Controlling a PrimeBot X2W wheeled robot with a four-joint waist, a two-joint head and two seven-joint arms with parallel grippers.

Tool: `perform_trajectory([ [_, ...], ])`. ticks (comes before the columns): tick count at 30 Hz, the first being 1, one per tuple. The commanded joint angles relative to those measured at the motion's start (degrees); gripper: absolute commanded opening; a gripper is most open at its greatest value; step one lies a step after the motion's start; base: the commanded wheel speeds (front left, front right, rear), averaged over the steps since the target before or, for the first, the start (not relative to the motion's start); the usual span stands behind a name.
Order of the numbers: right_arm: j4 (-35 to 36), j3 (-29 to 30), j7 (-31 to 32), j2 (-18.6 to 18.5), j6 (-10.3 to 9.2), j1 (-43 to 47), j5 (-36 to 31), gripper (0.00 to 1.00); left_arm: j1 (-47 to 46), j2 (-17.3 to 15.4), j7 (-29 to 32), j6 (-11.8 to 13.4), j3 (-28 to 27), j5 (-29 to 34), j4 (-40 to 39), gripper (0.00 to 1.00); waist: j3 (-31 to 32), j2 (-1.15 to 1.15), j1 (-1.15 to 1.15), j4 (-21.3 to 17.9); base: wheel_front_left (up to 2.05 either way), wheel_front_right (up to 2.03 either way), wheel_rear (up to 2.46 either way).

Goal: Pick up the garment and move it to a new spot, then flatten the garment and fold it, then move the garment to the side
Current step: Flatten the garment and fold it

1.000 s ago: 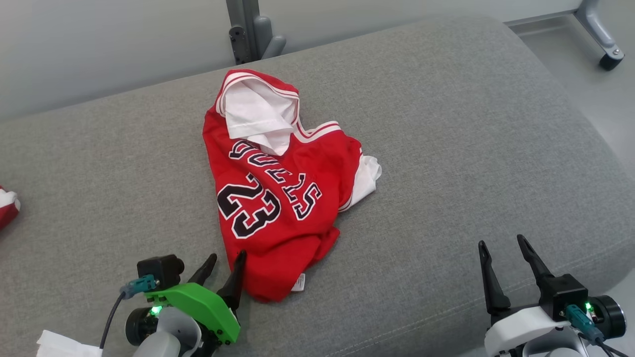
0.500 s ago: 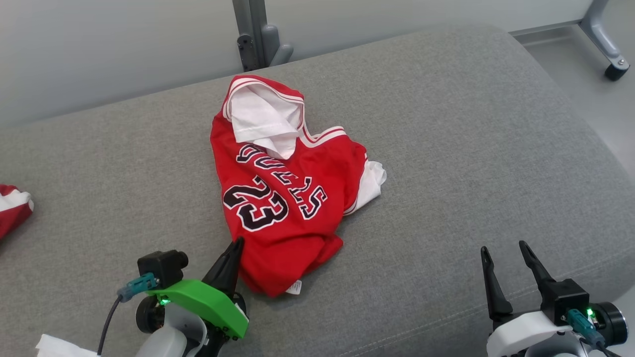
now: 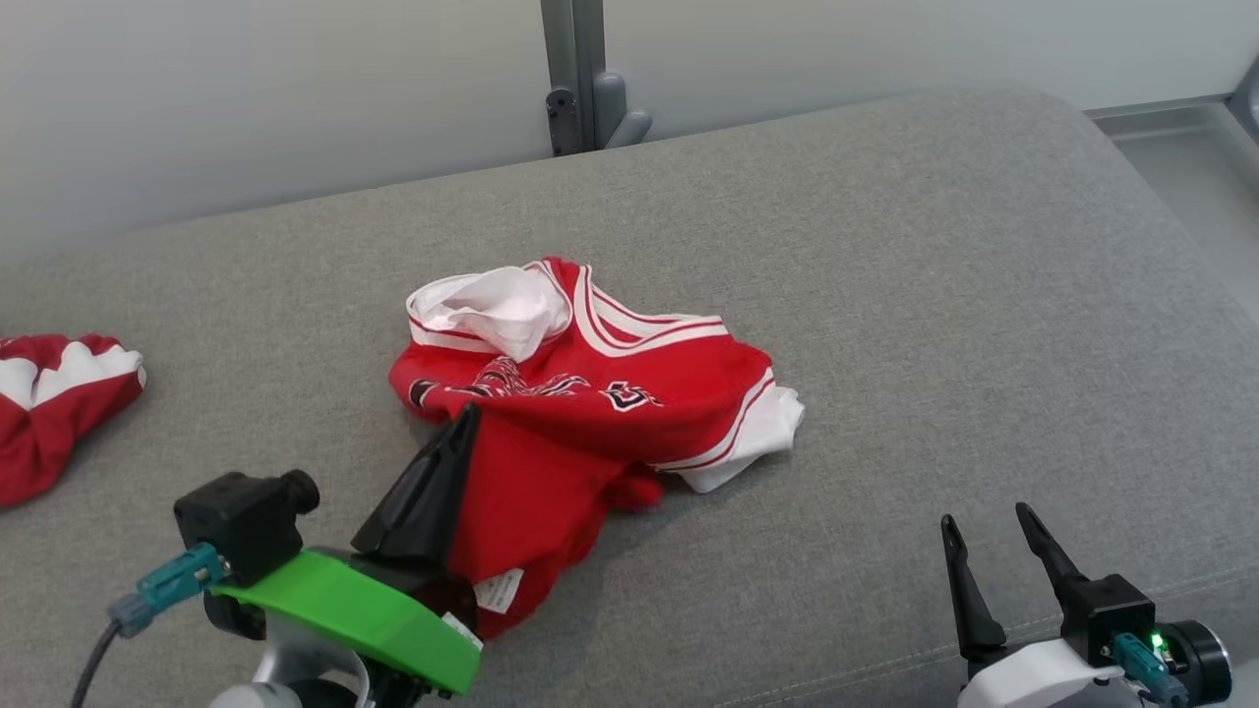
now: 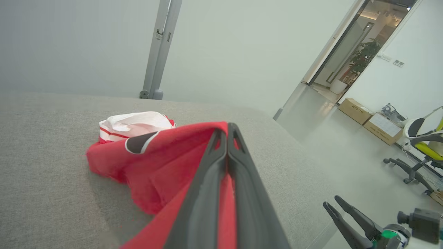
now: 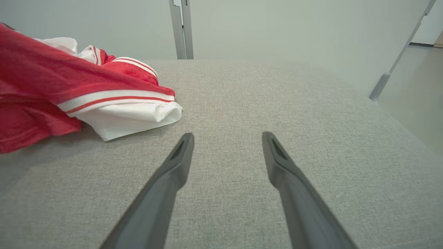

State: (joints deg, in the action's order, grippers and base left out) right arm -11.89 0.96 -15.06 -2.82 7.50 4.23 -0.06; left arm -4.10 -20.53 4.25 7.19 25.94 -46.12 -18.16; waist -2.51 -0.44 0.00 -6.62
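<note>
The garment (image 3: 580,403) is a red jersey with white trim and black lettering, lying bunched on the grey cushion (image 3: 934,295). My left gripper (image 3: 464,421) is shut on the garment's near edge and holds that edge lifted off the cushion; in the left wrist view the red cloth (image 4: 155,162) drapes from the pinched fingertips of the left gripper (image 4: 226,129). My right gripper (image 3: 982,526) stands open at the lower right, well clear of the cloth. In the right wrist view the right gripper (image 5: 227,138) hovers over bare cushion, with the garment's white hem (image 5: 131,116) to its left.
Another red and white cloth (image 3: 54,403) lies at the cushion's left edge. A grey metal post (image 3: 580,79) stands behind the cushion against the wall. The cushion's right edge drops to the floor (image 3: 1190,177). An office chair (image 4: 420,145) and boxes (image 4: 373,117) stand further off.
My left gripper has shut on the garment's near edge and lifted it, folding the cloth up so the number is hidden. The head camera has shifted. The right gripper stays open.
</note>
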Motion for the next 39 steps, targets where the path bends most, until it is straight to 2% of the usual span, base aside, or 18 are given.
perform_trajectory([
  [1,0.04,-0.39,-0.18,-0.14,-0.01,-0.87,0.37,1.00,-0.93,-0.71,1.52,1.45,-0.89,-0.15,-2.05,0.00,-1.11,0.44,0.00,-0.09,0.00,0.00,0.00],
  [3,-0.17,-1.06,-0.18,-0.12,-0.01,-1.18,0.06,1.00,-2.46,-1.40,3.15,2.49,-1.92,-0.34,-1.25,0.00,-1.62,0.44,0.00,-0.56,0.00,0.00,0.00],
  [6,-0.19,-1.80,-0.18,-0.14,-0.01,-1.99,-0.46,1.00,-5.83,-2.13,5.42,2.33,-2.73,-1.19,5.10,0.00,-3.15,0.44,0.00,-1.73,0.00,0.00,0.00],
  [11,-0.12,-1.94,-0.18,-0.13,-0.01,-3.14,-0.18,1.00,-13.34,-2.34,7.92,-0.63,-2.10,-1.46,22.53,0.00,-6.20,0.44,0.00,-3.92,0.00,0.00,0.00],
  [15,-0.13,-2.20,-0.19,-0.11,-0.01,-3.12,-0.02,1.00,-18.75,-2.04,6.44,-3.66,-1.98,-0.81,36.56,0.00,-7.54,0.44,0.00,-5.30,0.00,0.00,0.00],
  [16,-0.13,-2.20,-0.19,-0.11,-0.01,-3.12,-0.02,1.00,-18.75,-2.04,6.44,-3.66,-1.98,-0.81,36.56,0.00,-7.54,0.44,0.00,-5.30,0.00,0.00,0.00],
  [17,-0.24,-2.18,-0.18,-0.13,-0.02,-2.72,-0.19,1.00,-20.61,-1.57,4.96,-4.98,-1.88,-0.35,42.79,0.00,-7.43,0.44,0.00,-5.58,0.00,0.00,0.00],
  [19,-0.24,-2.13,-0.18,-0.12,-0.02,-2.25,-0.46,1.00,-22.53,-0.72,3.38,-6.28,-1.86,-0.32,47.92,0.00,-7.47,0.44,0.00,-5.54,0.00,0.00,0.00],
  [27,0.01,-1.75,-0.19,-0.12,-0.02,-3.67,-0.66,1.00,-27.20,2.78,-1.71,-10.54,-0.95,0.00,59.46,0.00,-7.16,0.44,0.00,-3.92,0.00,0.00,0.00],
  [29,-0.14,-1.79,-0.18,-0.11,-0.01,-3.68,-0.89,1.00,-27.80,3.77,-2.62,-11.42,-0.30,0.25,61.62,0.06,-6.61,0.44,0.00,-3.15,0.00,0.00,0.00],
  [31,-0.35,-1.98,-0.18,-0.13,-0.02,-3.68,-1.02,1.00,-28.12,4.74,-3.85,-12.29,0.16,0.13,63.27,0.24,-6.06,0.44,0.00,-2.65,0.00,0.00,0.00],
  [32,-0.41,-2.06,-0.18,-0.14,-0.02,-3.83,-1.12,1.00,-28.39,5.13,-4.32,-12.75,0.42,-0.08,63.99,0.26,-5.88,0.44,0.00,-2.45,0.00,0.00,0.00],
  [34,-0.49,-2.08,-0.18,-0.13,-0.01,-4.06,-1.23,1.00,-28.91,5.93,-5.25,-13.32,1.04,-0.06,65.07,0.16,-5.31,0.44,0.00,-2.11,0.00,0.00,0.00],
  [35,-0.61,-2.07,-0.18,-0.13,-0.02,-4.06,-1.28,1.00,-29.06,6.42,-5.57,-13.60,1.31,-0.18,65.70,0.06,-5.08,0.44,0.00,-2.00,0.00,0.00,0.00],
  [36,-0.65,-2.10,-0.18,-0.13,-0.02,-4.08,-1.30,1.00,-29.19,6.93,-6.05,-13.86,1.68,-0.30,66.11,0.02,-4.85,0.44,0.00,-1.89,0.00,0.00,0.00],
  [37,-0.72,-2.15,-0.18,-0.13,-0.02,-4.07,-1.34,1.00,-29.28,7.42,-6.48,-14.03,1.85,-0.65,66.53,0.03,-4.62,0.44,0.00,-1.81,0.00,0.00,0.00],
  [38,-0.81,-2.30,-0.18,-0.13,-0.02,-4.04,-1.37,1.00,-29.39,7.68,-7.16,-14.19,2.10,-0.61,67.08,0.16,-4.35,0.44,0.00,-1.79,0.00,0.00,0.00],
  [39,-0.86,-2.41,-0.18,-0.13,-0.02,-4.07,-1.44,1.00,-29.65,7.91,-7.91,-14.27,2.35,-0.45,67.46,0.59,-4.21,0.44,0.00,-1.81,0.00,0.00,0.00],
])
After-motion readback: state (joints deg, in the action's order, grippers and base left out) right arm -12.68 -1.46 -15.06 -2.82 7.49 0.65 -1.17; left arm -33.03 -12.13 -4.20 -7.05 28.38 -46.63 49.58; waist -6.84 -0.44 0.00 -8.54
